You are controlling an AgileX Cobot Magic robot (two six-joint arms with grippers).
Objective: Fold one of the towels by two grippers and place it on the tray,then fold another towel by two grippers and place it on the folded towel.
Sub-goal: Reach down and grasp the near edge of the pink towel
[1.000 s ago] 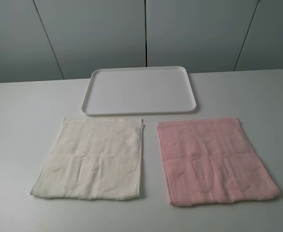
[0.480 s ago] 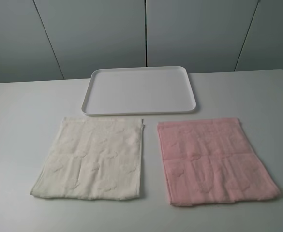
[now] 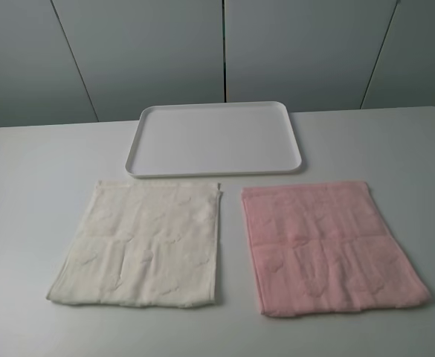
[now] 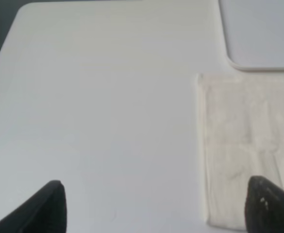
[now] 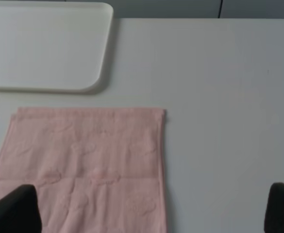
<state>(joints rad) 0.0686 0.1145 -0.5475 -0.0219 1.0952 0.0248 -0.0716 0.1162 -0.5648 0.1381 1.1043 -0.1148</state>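
On the white desk (image 3: 31,186), the pale pink towel (image 3: 329,245) lies flat and unfolded at the right, just in front of the white tray (image 3: 216,141). The cream towel (image 3: 143,242) lies flat beside it at the left, a narrow gap between them. The left gripper (image 4: 158,208) stands wide open and holds nothing, one finger above the cream towel's edge. The right gripper (image 5: 151,211) stands wide open and holds nothing, one finger above the pink towel.

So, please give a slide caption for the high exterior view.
A cream-white square terry towel and pale pink square terry towel lie side by side before a flat white rectangular plastic tray.
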